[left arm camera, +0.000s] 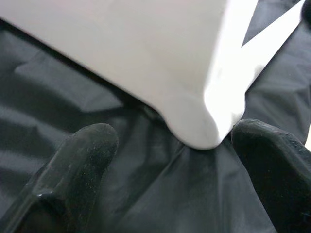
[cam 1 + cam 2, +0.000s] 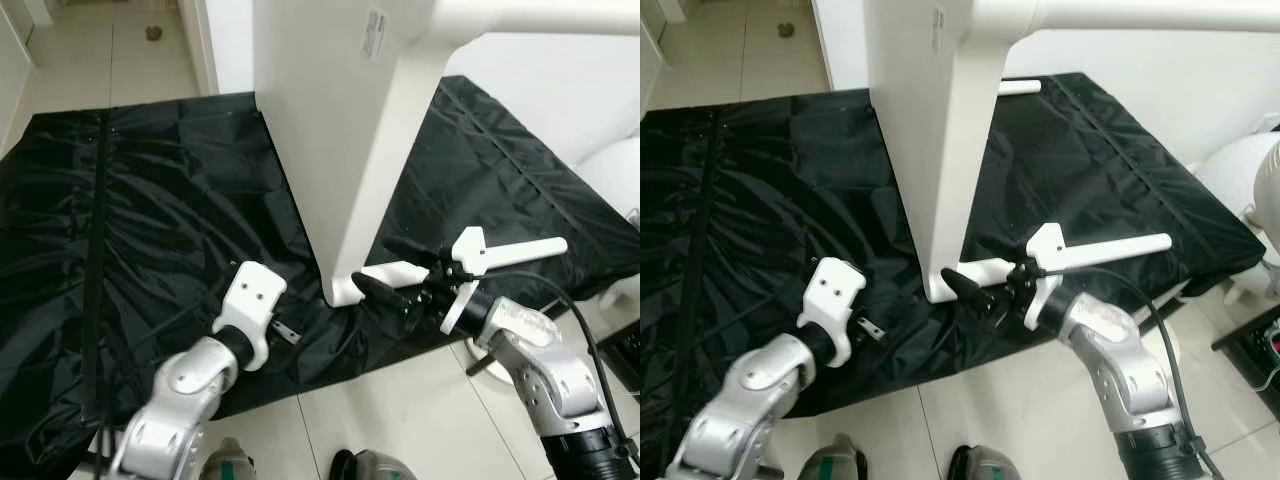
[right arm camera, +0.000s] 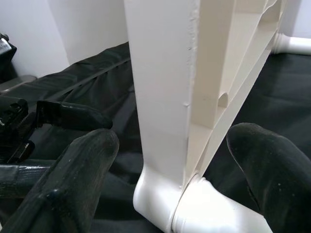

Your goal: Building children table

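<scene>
Right gripper [image 2: 395, 270], fingers spread wide, one black finger [image 3: 80, 170] on either side of the white leg [image 2: 400, 272] that projects sideways from the lower corner of the table panel [image 2: 330, 130]. In the right wrist view the leg's socket and the panel edge [image 3: 163, 97] lie in the gap between the two fingers; whether either pad touches the plastic cannot be told. The leg [image 2: 1110, 248] runs on past the gripper's white wrist bracket, away from the panel, just above the black sheet [image 2: 150, 230].

Left gripper [image 2: 285, 332], low over the sheet, on the panel's other side and near its bottom corner. Its two fingers [image 1: 82, 155] are likewise spread apart and hold nothing; the rounded lower corner of the panel [image 1: 194, 121] sits ahead of them, close by the right-hand tip, well apart from the left-hand one.

The panel, the white tabletop of the children's table, stands on edge on the sheet, rising above both grippers. A second white leg [image 2: 530, 18] projects from its top, directly above the right gripper. The sheet covers a raised table on the tiled floor [image 2: 400, 420], with its near edge beneath both silver arms.
</scene>
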